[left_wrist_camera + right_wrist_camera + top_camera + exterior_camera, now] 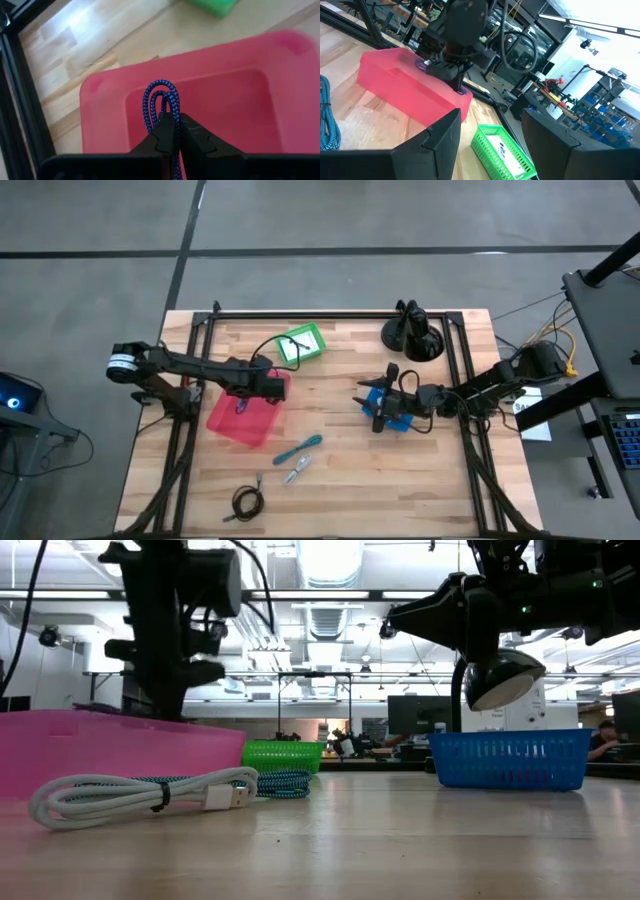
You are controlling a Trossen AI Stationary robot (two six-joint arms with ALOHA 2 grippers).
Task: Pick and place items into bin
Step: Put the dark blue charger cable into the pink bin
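Observation:
My left gripper [172, 122] hovers over the pink bin [245, 418] and is shut on a blue-purple braided cable [161, 97]. My right gripper [490, 120] is open above the blue basket [398, 412] on the table's right and touches nothing. On the wood near the front lie a teal braided cable [300, 446], a white cable [296, 470] and a black coiled cable [246, 500]. In the low view the white cable [140, 795] lies in front of the teal cable [285, 783]. My left gripper pinches the blue-purple cable between its two fingers just behind a folded loop [161, 100], which sticks out past the fingertips. More than one strand lies between the fingers. They point down into the pink bin, and the cable is held above the bin's floor [225, 105].
A green basket [303, 343] stands beyond the pink bin, and a black lamp-like stand [410, 335] sits at the far right. Black frame rails [200, 340] run along the table's sides. Bare wood [390, 480] lies at the front right.

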